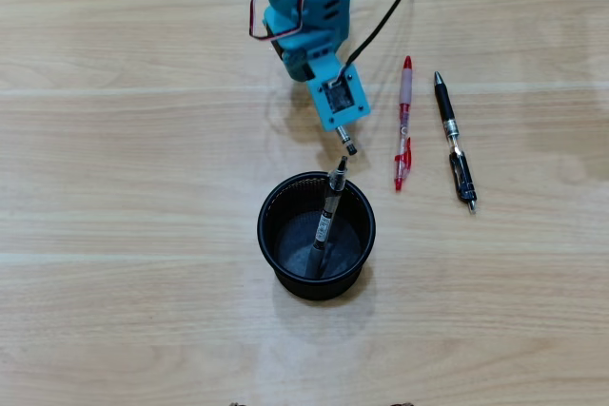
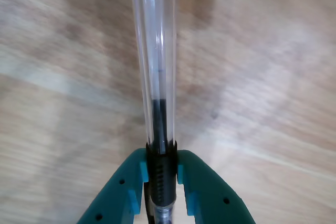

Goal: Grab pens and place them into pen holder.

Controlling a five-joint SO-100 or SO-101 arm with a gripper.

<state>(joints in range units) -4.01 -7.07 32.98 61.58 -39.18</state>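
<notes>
Fingers (image 2: 134, 184) pinch a clear-barrelled pen (image 2: 157, 77) by its black ribbed sleeve; we see that only in the wrist view. Overhead alone shows the pen holder (image 1: 276, 254) below the gripper (image 1: 348, 143), another pen (image 1: 326, 221) inside, red pen (image 1: 404, 121) and black pen (image 1: 455, 140) right. No legible writing.

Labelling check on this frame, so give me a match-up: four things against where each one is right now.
Things:
1. red pen
2. black pen
3. clear pen in the wrist view
4. pen holder

Places or states:
A. has one pen inside, top end at the rim
B. clamped in the gripper at its black rubber sleeve
C. lying on the table, farthest right in the overhead view
D. lying on the table, between the arm and the black pen in the overhead view

Pairs: 1-D, 2-C, 3-B, 4-A
</notes>
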